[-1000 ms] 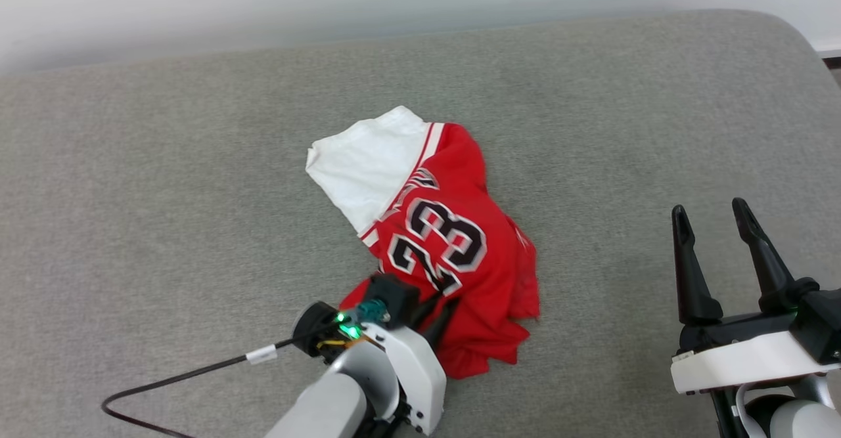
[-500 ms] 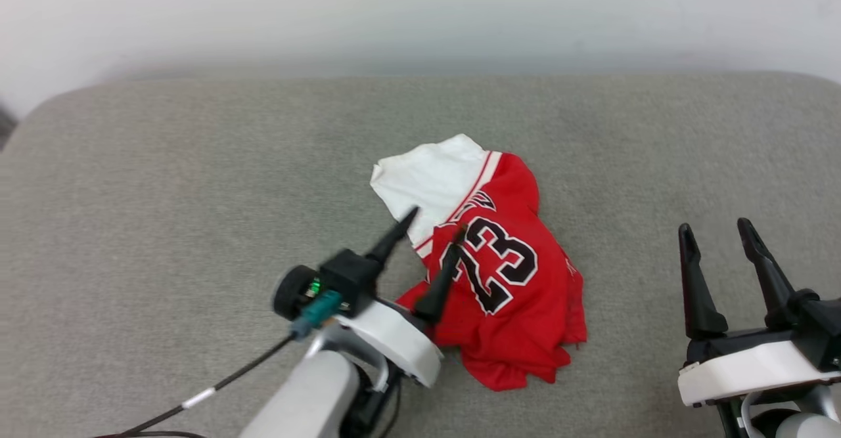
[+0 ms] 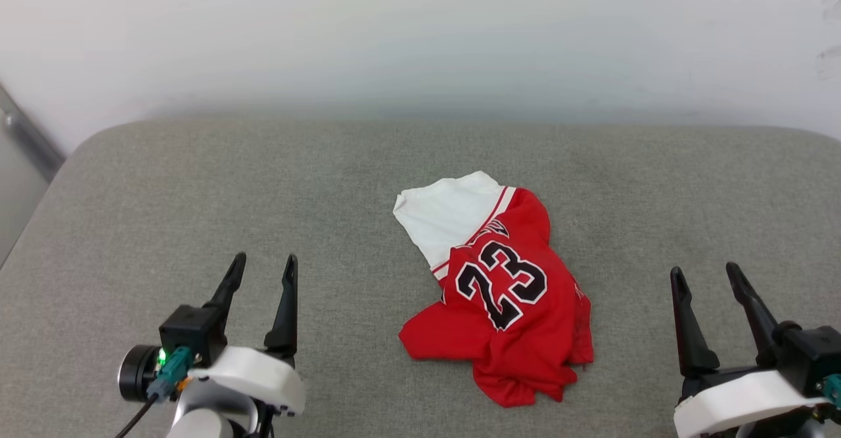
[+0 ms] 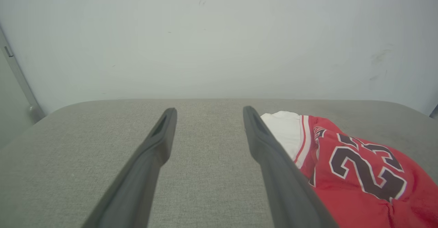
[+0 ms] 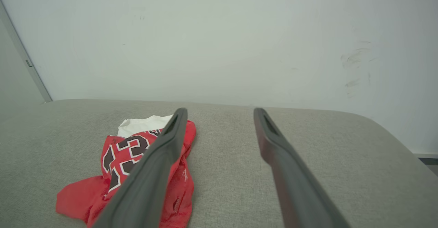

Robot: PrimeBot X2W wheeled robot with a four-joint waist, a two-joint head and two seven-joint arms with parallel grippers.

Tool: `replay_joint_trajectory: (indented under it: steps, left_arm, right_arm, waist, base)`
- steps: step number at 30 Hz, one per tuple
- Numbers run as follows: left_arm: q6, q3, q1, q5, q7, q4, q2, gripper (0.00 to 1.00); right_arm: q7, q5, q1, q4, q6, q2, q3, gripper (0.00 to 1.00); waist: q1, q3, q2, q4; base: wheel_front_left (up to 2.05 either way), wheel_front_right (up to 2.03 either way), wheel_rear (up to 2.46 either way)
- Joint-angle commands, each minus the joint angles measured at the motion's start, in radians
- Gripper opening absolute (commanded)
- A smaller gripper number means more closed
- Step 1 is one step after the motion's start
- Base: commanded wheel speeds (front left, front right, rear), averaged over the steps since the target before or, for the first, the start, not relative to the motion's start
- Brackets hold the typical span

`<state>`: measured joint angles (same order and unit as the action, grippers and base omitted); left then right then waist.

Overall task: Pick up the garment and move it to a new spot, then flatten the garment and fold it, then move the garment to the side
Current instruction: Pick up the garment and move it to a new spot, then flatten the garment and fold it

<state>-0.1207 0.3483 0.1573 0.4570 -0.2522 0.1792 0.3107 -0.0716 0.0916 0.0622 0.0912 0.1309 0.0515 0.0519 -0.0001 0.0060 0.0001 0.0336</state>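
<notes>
Both grippers hover empty near the front edge of the bench (image 3: 197, 182). At the left, the left gripper (image 3: 265, 259) has its jaws spread wide with nothing between them, well apart from the cloth. Slightly right of the bench's middle, the garment (image 3: 506, 293) lies in a crumpled heap. Its white sleeve (image 3: 447, 215) points toward the far edge, the black "23" faces up, and red folds bunch toward the front edge. At the right, the right gripper (image 3: 704, 270) stands just as wide open, holding nothing, near the heap but not touching it.

Flattening appears to be the step in hand. It should go best if each gripper pinches a single layer at opposite ends of the heap, a sleeve or a hem, and draws outward low over the surface, since bunched layers would drag along together.

The bench is covered in grey woven fabric and has rounded corners. A plain pale wall (image 3: 420, 31) rises behind its far edge, with a grey frame (image 3: 26, 136) at the left.
</notes>
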Motion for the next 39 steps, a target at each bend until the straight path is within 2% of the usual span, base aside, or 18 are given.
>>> replay_joint_trajectory:
  steps: [1, 18, 23, 26, 27, 30, 34, 39]
  left_arm:
    - [-0.010, -0.001, -0.023, -0.001, 0.007, -0.016, 0.010, 1.00]
    - [-0.026, 0.017, -0.051, 0.001, 0.038, -0.068, 0.031, 1.00]
    - [-0.023, 0.041, 0.016, -0.020, 0.108, -0.068, 0.043, 1.00]
    - [0.009, 0.083, 0.099, -0.028, 0.189, -0.074, 0.033, 1.00]
    - [0.039, 0.113, 0.161, -0.021, 0.254, -0.065, 0.024, 1.00]
    - [0.087, 0.164, 0.243, -0.011, 0.377, -0.029, 0.010, 1.00]
    - [0.151, 0.228, 0.302, 0.027, 0.539, 0.034, -0.007, 1.00]
    - [0.202, 0.291, 0.331, 0.079, 0.710, 0.120, -0.025, 1.00]
  right_arm:
    - [0.003, 0.003, 0.016, -0.003, 0.000, -0.002, -0.003, 1.00]
    - [0.006, 0.004, 0.005, -0.008, 0.000, -0.002, -0.002, 1.00]
    - [0.004, 0.009, -0.001, -0.001, 0.000, -0.002, 0.004, 1.00]
    - [0.007, 0.001, -0.013, 0.007, 0.000, -0.002, 0.005, 1.00]
    - [0.008, -0.003, -0.025, 0.010, 0.000, -0.002, 0.003, 1.00]
    - [0.009, -0.012, -0.040, 0.014, 0.000, -0.002, -0.003, 1.00]
    - [0.011, -0.012, -0.051, 0.011, 0.000, -0.002, -0.011, 1.00]
    - [0.001, -0.004, -0.065, 0.004, 0.000, -0.002, -0.014, 1.00]
  waist:
    - [0.0001, -0.013, -0.0001, -0.003]
    - [0.0001, -0.016, -0.0001, -0.013]
    - [0.0001, 0.002, -0.0001, -0.007]
    - [0.0001, 0.032, -0.0001, -0.005]
    - [0.0001, 0.051, -0.0001, -0.010]
    - [0.0001, 0.080, -0.0001, -0.025]
    - [0.0001, 0.110, -0.0001, -0.054]
    - [0.0001, 0.149, -0.0001, -0.089]
  base:
    - [0.00, 0.00, 0.00]
    - [0.00, 0.00, 0.00]
    - [0.00, 0.00, 0.00]
    - [0.00, 0.00, 0.00]
    - [0.00, 0.00, 0.00]
    - [0.00, 0.00, 0.00]
    - [0.00, 0.00, 0.00]
    - [0.00, 0.00, 0.00]
